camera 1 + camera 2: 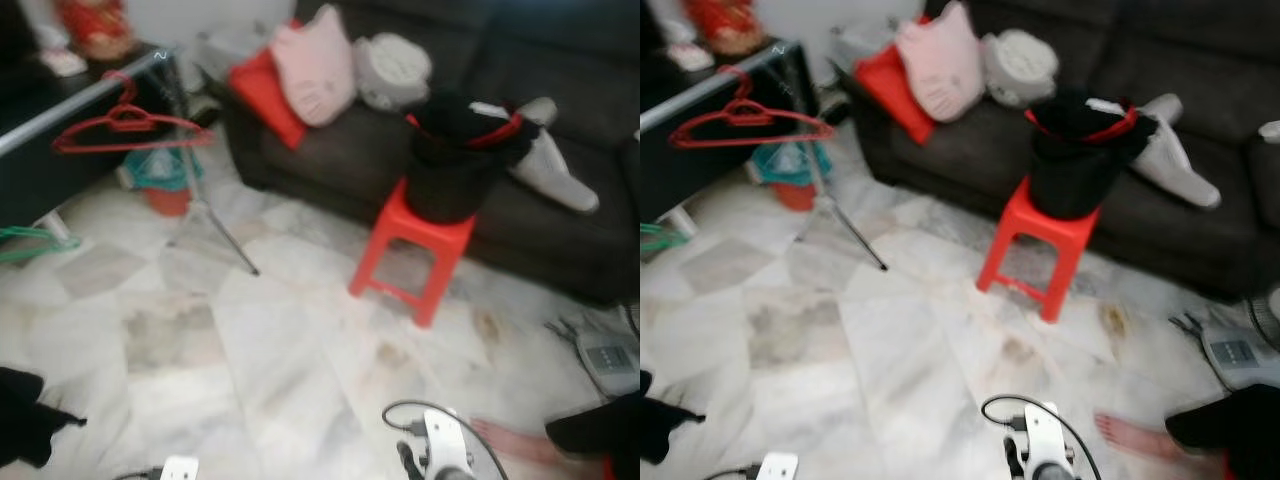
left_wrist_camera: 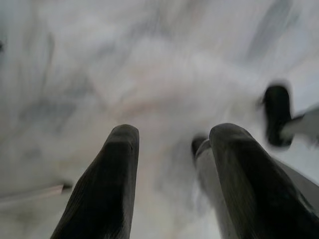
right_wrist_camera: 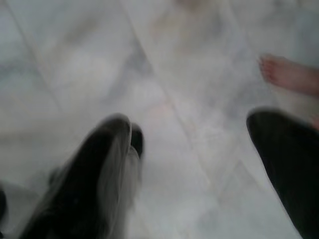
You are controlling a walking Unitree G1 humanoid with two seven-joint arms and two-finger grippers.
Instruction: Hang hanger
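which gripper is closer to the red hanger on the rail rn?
Left, by side only. The red hanger hangs far up on the robot's left; left gripper and right gripper both point down at bare floor, holding nothing.

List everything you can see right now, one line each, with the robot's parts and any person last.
Hanger: one, red, hanging on the rail at left.
Rail: one, grey, upper left, on a thin stand.
Green hanger: one, at the left edge, low.
Stool: one, red, before the sofa.
Black bundle: one, with red trim, on the stool.
Sofa: one, dark.
Cushions: red, pink, grey, on the sofa.
Floor: pale marble tiles.
Person's foot: bare, lower right.
Left gripper: open, over the floor.
Right gripper: open, over the floor.
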